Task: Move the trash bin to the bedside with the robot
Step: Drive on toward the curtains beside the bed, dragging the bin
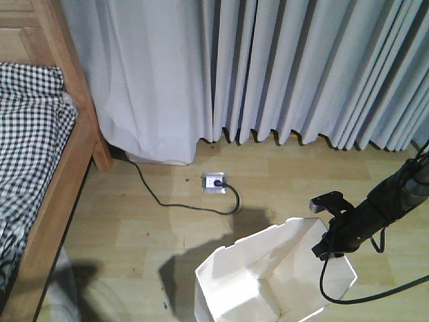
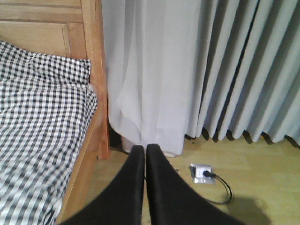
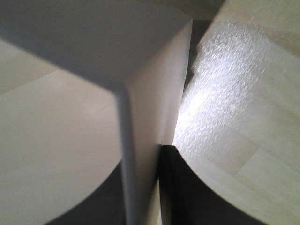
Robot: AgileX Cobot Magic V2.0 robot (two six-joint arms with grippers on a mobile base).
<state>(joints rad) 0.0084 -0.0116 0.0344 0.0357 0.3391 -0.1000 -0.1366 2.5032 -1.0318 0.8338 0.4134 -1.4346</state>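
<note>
Here, in the front view, the white trash bin (image 1: 268, 282) is held up off the wooden floor (image 1: 134, 228), well apart from the bed frame (image 1: 67, 168) and off its long side rail, with bare boards between the two. The bin's angular rim is tilted slightly and its cream interior is open to view. The right pincer (image 1: 328, 228), on a slim black arm (image 1: 395, 191) that enters from the side away from the bed, pinches the bin's wall at the part of the rim farthest from the bed. One finger (image 1: 326, 201) with a silver-grey tip lies at the rim's outer edge. In the right wrist view the bin (image 3: 70, 140) fills the left of the frame and a dark finger (image 3: 183, 197) presses against the outer face of its wall, with the floor (image 3: 243, 117) beyond. A black cable (image 1: 335, 295) loops down from the arm beside the bin. The left pincer (image 2: 145, 147), seen only in the left wrist view, has its two black fingers pressed together and holds nothing. It points at the curtain just right of the corner post of the bed frame (image 2: 93, 70), which carries checked bedding (image 2: 37, 122). A floor socket (image 1: 214, 182) with a black cord (image 1: 161, 198) lies between the bed's corner and the bin, nearer the grey curtain (image 1: 268, 67).
</note>
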